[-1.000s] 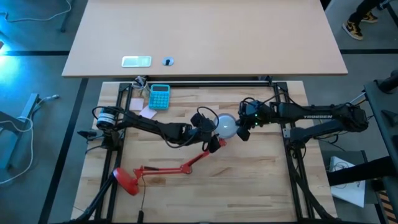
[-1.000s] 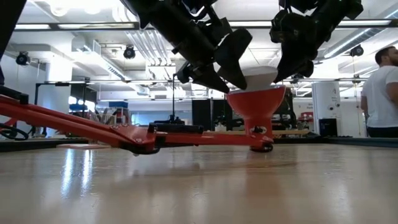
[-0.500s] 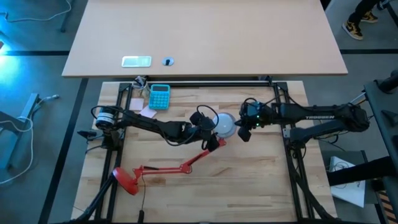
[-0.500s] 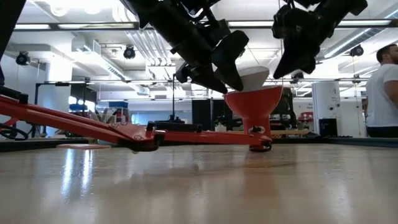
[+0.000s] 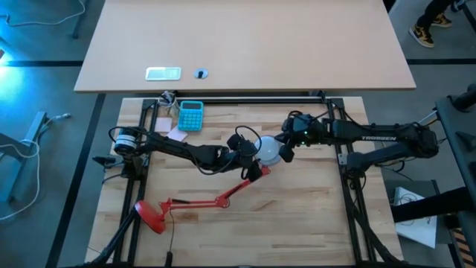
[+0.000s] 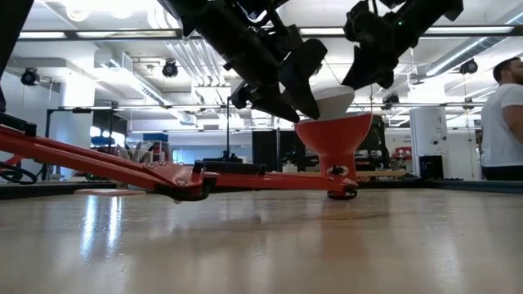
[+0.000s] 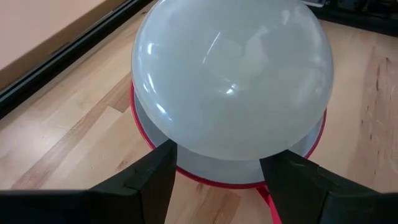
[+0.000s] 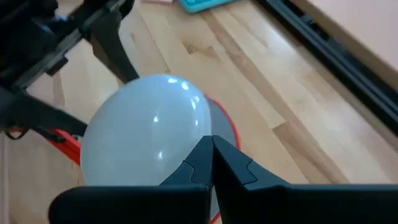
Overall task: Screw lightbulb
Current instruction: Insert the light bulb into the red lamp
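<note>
white bulb seated in the red shade, both grippers close in

white and glossy, the lightbulb (image 5: 269,150) sits dome-up in the mouth of the red lamp shade (image 6: 333,140), near the middle of the wooden table (image 5: 297,216). the shade's rim shows as a thin red ring around the lower part of the bulb in the left wrist view.

the left gripper (image 5: 251,152) is at the bulb's left side. its two fingers (image 7: 146,177) stand well apart, one to each side below the dome, and i cannot tell whether they touch the glass or the rim. the right gripper (image 5: 285,148) is just beside the bulb's right side; in its wrist view its fingers (image 8: 205,155) are pressed together with no gap, their tips in front of the dome and holding nothing.

the lamp's red arm (image 5: 223,198) runs down-left from the shade to the red base (image 5: 152,217) near the table's front-left edge. a teal calculator (image 5: 190,115) lies by the back edge, well apart from the bulb. the front-right part of the table is bare wood. beyond the back rail lies a second, pale tabletop (image 5: 245,41). in the low view a person (image 6: 502,122) stands at the right edge of the room, far behind the table.
</note>
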### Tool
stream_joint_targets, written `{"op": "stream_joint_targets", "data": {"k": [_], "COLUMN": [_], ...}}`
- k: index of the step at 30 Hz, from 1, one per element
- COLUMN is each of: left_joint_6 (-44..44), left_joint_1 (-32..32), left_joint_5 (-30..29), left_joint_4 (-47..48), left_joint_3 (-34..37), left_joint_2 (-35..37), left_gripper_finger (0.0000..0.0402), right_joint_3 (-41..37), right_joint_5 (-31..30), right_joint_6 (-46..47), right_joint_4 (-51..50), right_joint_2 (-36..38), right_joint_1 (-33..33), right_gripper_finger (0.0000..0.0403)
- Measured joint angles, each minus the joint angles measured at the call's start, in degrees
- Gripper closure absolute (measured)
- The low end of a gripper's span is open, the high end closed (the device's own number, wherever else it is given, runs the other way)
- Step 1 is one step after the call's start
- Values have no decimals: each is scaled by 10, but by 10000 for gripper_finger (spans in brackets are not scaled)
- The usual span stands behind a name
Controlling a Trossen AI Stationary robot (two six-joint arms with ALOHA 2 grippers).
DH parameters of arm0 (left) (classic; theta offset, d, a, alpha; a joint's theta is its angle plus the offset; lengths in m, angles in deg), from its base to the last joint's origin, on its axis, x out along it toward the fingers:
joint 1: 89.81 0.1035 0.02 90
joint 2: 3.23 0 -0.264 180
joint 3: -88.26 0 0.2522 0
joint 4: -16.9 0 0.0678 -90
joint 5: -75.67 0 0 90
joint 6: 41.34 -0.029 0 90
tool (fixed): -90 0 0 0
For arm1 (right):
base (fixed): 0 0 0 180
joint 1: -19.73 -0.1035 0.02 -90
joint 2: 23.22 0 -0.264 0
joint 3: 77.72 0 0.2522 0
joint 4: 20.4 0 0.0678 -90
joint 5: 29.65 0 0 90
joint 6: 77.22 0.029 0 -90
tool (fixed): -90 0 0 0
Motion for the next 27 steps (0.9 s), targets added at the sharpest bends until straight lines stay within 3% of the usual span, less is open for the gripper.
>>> {"op": "stream_joint_targets", "data": {"k": [27], "left_joint_6": [-3], "left_joint_1": [19], "left_joint_5": [1], "left_joint_4": [9], "left_joint_3": [1], "left_joint_2": [3], "left_gripper_finger": [183], "right_joint_3": [9], "right_joint_5": [47], "right_joint_6": [38], "right_joint_4": [-87], "right_joint_2": [24], "right_joint_1": [-17], "right_gripper_finger": [403]}}
